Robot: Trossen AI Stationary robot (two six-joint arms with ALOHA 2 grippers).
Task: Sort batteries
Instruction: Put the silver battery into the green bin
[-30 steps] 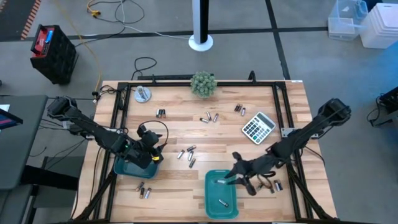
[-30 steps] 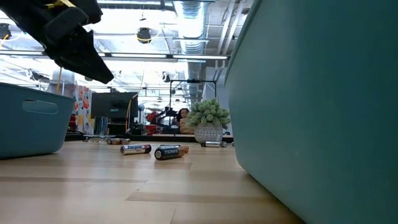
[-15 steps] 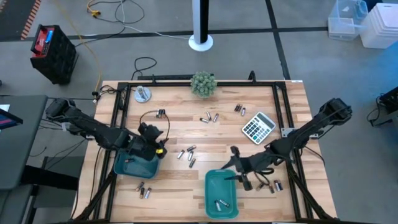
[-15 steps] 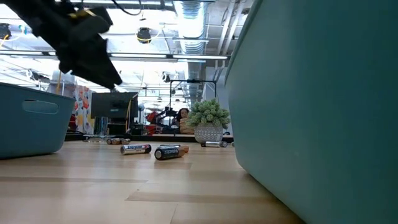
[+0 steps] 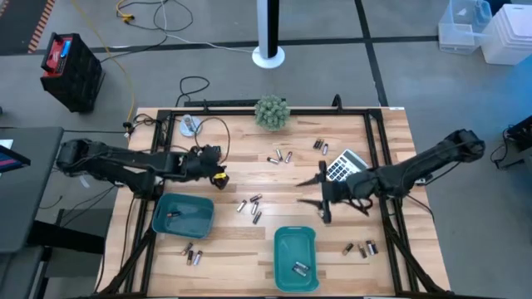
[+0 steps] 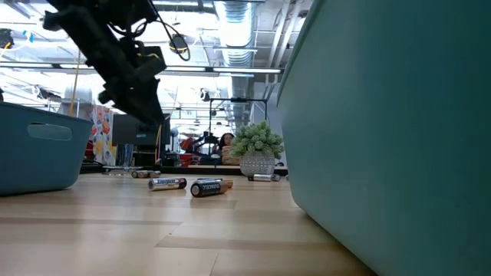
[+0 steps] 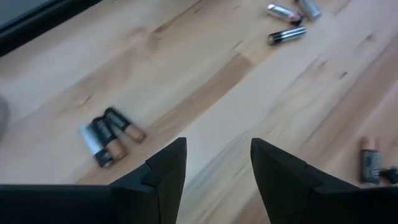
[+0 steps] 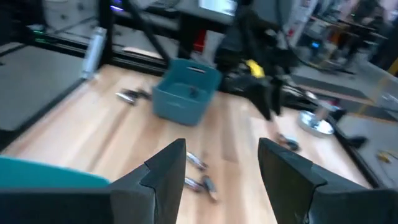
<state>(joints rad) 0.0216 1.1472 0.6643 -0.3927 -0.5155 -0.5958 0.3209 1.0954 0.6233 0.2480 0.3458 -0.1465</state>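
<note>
Wooden tabletop [image 5: 274,178] carries scattered batteries [image 5: 214,151], so bring your left claw [image 5: 218,156], fingers apart and empty, straight down over the trio just beside it, between plant [image 5: 271,110] and left tray [image 5: 182,214], while right claw [image 5: 320,189] waits wide, empty.

Parted fingers [image 8: 168,171], teal tray [image 8: 185,92], scattered batteries [image 8: 200,182]

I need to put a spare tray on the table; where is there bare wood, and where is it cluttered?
Bare wood lies between the plant and the calculator along the far edge, and in the near strip between the left tray and right tray. Crowded: the middle, with batteries and both grippers, left and right, and the near right corner.
</note>
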